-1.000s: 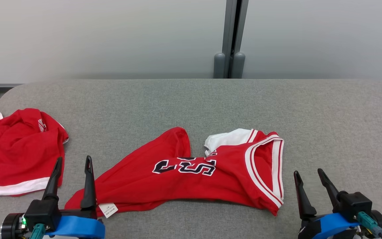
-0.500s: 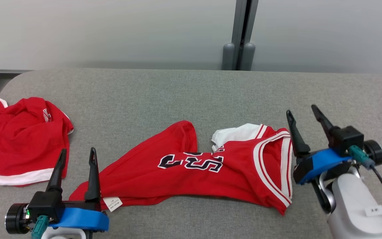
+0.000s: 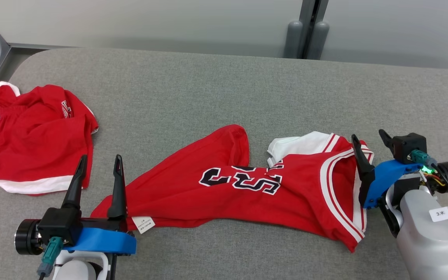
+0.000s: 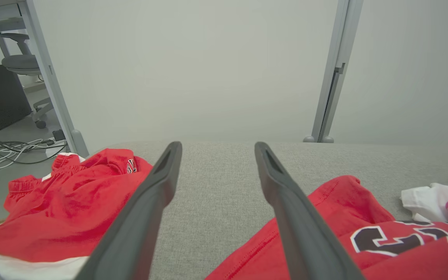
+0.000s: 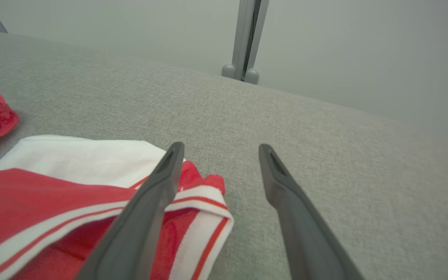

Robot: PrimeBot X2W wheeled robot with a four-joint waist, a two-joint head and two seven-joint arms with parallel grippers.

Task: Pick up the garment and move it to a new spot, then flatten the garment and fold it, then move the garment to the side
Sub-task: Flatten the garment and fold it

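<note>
**Both pincers open at the jersey's 2 ends, nothing held**

The red jersey lies rumpled and drawn out across the grey padded table, between the 2 pincers. The left pincer stands with its jaws wide apart and nothing in them. The jersey's hem corner, with its white care label, sits just beside the finger on the side toward the other arm. The right pincer is spread just as wide and is also empty. In the right wrist view, the finger nearer the jersey lies over the striped white trim of the shoulder end, and the other finger has bare table under it. A second red garment lies on the left pincer's outer side, apart from the jersey.

The step in hand looks like the pick-up. To do it well, each pincer should straddle 1 edge, trim on the right and hem corner on the left. Each should come down until cloth sits well between the fingers, then close on a generous bite. Lifting both ends together should keep the jersey stretched. The left pincer should steer clear of the second garment.
</note>
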